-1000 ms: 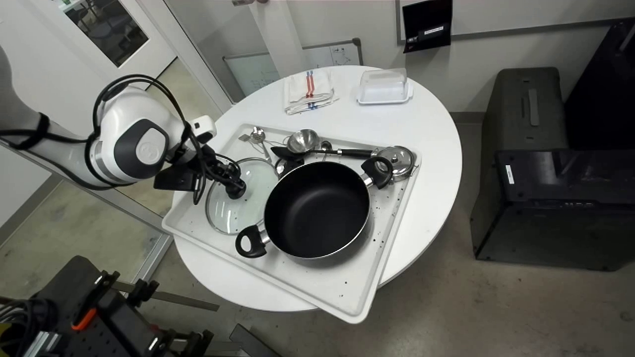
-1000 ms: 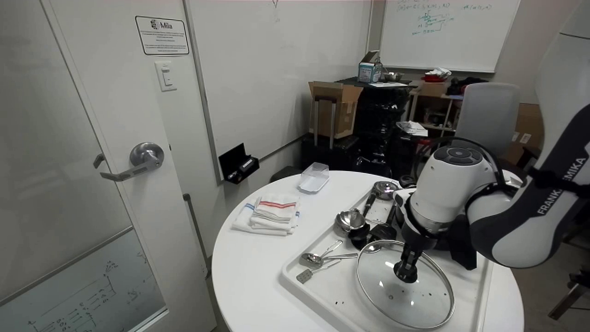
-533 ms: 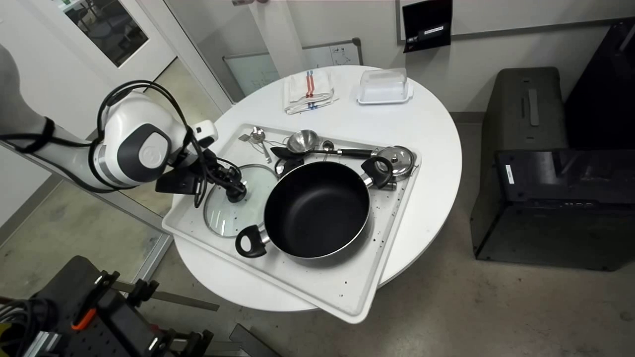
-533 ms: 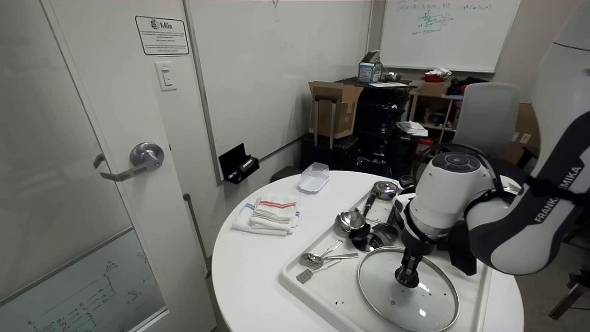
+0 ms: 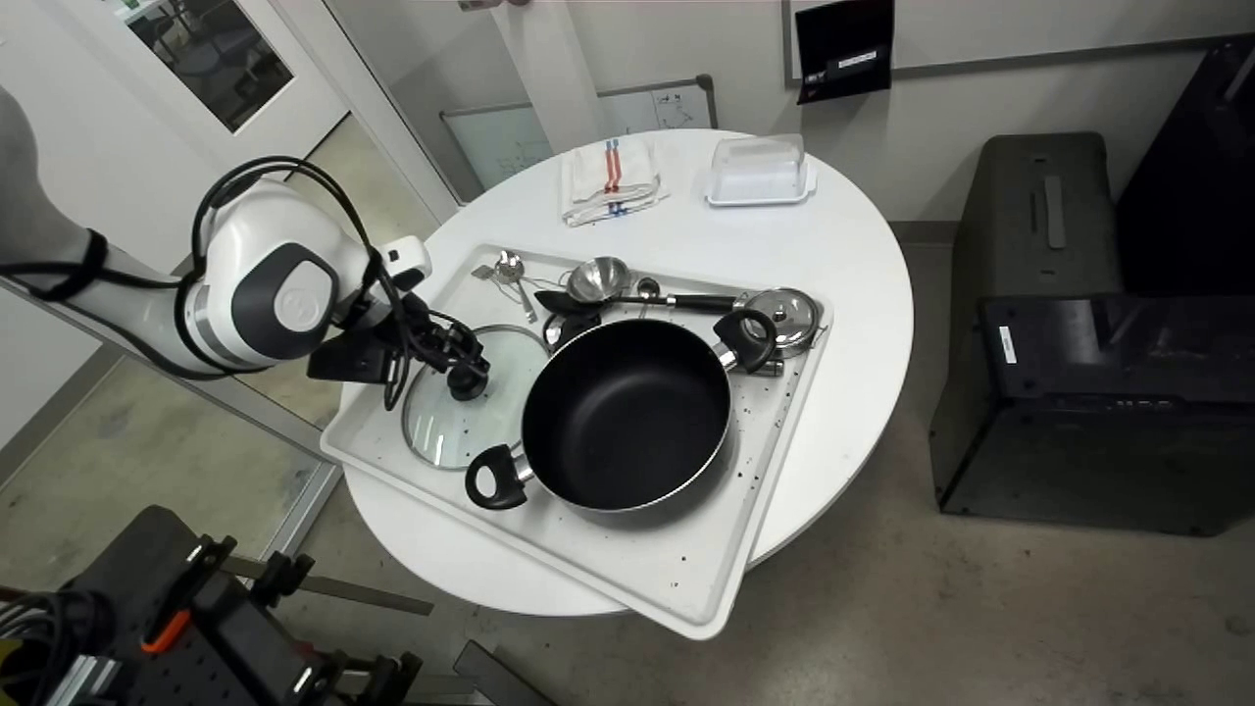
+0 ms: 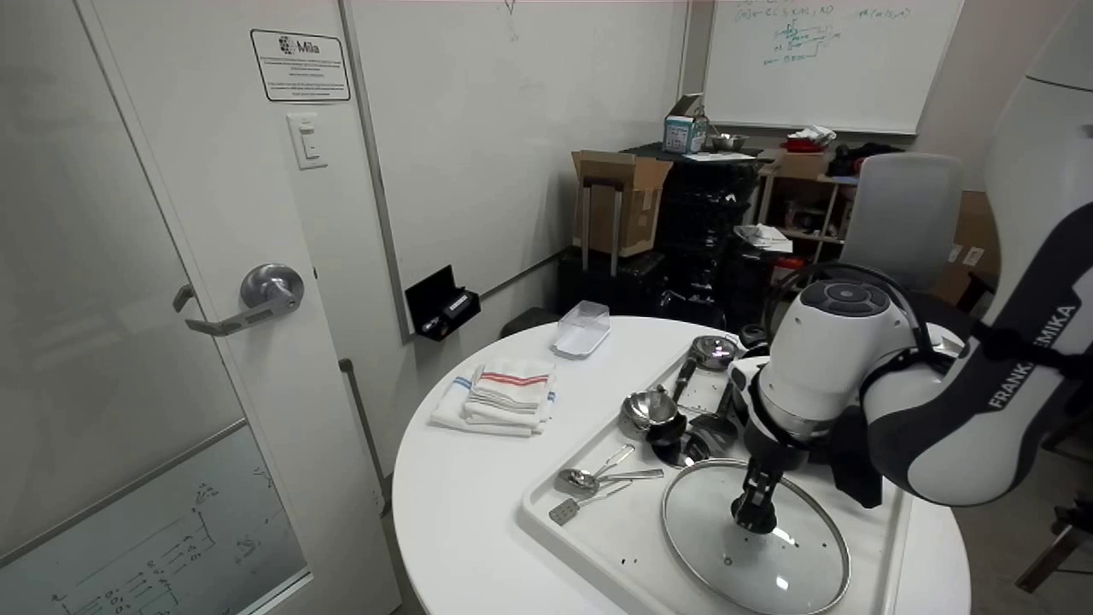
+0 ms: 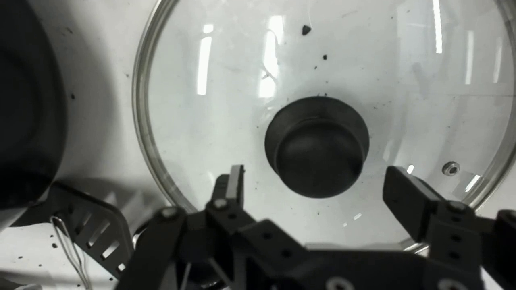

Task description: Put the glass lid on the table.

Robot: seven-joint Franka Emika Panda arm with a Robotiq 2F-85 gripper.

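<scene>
The metal-rimmed glass lid [image 6: 756, 557] lies knob [image 7: 320, 157] up in a tray [image 5: 677, 549] on the round white table [image 5: 843, 235].

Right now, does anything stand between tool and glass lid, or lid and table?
Nothing visible stands between the open tool and the glass lid. Under the glass lid, the raised-edge tray separates it from the table.

Black-knobbed lid [image 7: 318, 125], white table [image 5: 745, 243]

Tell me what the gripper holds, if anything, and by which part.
Nothing is held: in the wrist view the gripper is open, with a gap on either side of the knob of the glass lid.
</scene>
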